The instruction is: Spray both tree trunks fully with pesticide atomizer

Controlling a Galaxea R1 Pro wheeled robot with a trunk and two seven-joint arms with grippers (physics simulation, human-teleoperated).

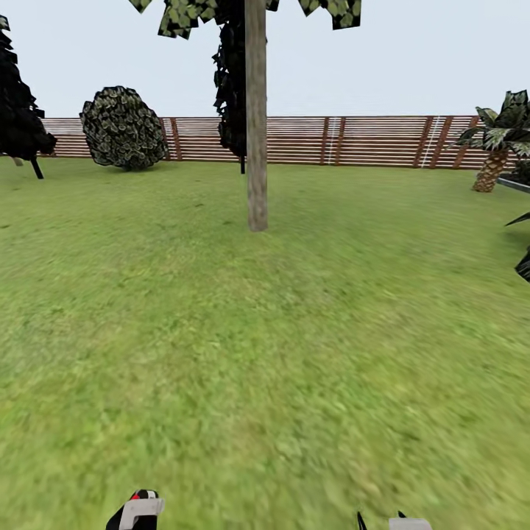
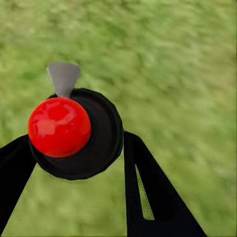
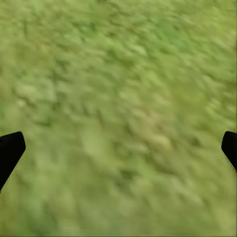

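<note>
At far left of the lawn, a dark conifer stands by the fence. Next to it, a round bush sits right at the fence. Mid-lawn is a tree w/ a thick pale trunk, bare and straight, leaves up top. A 2nd dark conifer stands just behind it, nearer the fence. At far right, a small palm by the fence.

At the bottom edge of the head view, left side, the atomizer shows w/ its red top and pale trigger. In the left wrist view the left gripper is clenched on the atomizer: one black finger touches each side of the dark body. Red top faces the cam, grey trigger sticks out past it. Blurry grass behind.

Bottom edge, right side: a bit of the right gripper. In the right wrist view the right gripper is spread wide, fingertips well apart, nothing between them, grass beyond.
</note>
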